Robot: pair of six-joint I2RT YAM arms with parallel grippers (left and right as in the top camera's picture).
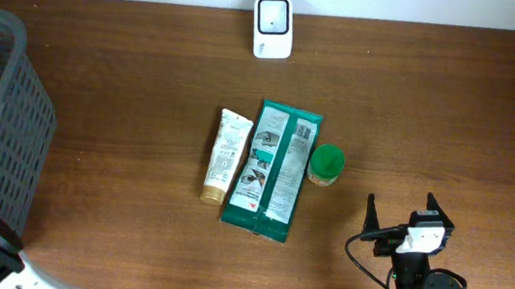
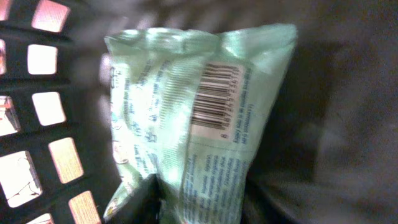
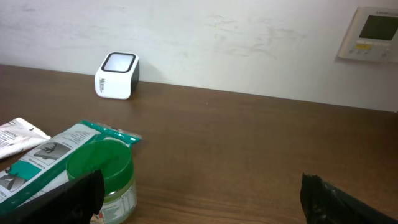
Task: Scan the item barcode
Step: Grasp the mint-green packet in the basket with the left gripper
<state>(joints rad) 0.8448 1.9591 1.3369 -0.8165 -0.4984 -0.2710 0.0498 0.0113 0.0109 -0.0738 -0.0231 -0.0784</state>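
My left gripper (image 2: 202, 206) pinches the pale green plastic packet (image 2: 180, 124) in the grey mesh basket (image 2: 37, 124); right gripper (image 1: 400, 204) spread. Recommend lifting with the barcode (image 2: 214, 93) uncovered.

Pale mint-green packet (image 2: 186, 124), black barcode (image 2: 214, 93) stripes on a white patch! Over there, a dark grey lattice basket (image 1: 16, 127), brown wood-grain tabletop (image 1: 130, 72), teal-and-white pack (image 1: 272, 171), white tube (image 1: 228, 151) capped in tan, green-lidded jar (image 1: 325, 162), and a white scanner (image 1: 273, 27) with a dark face.
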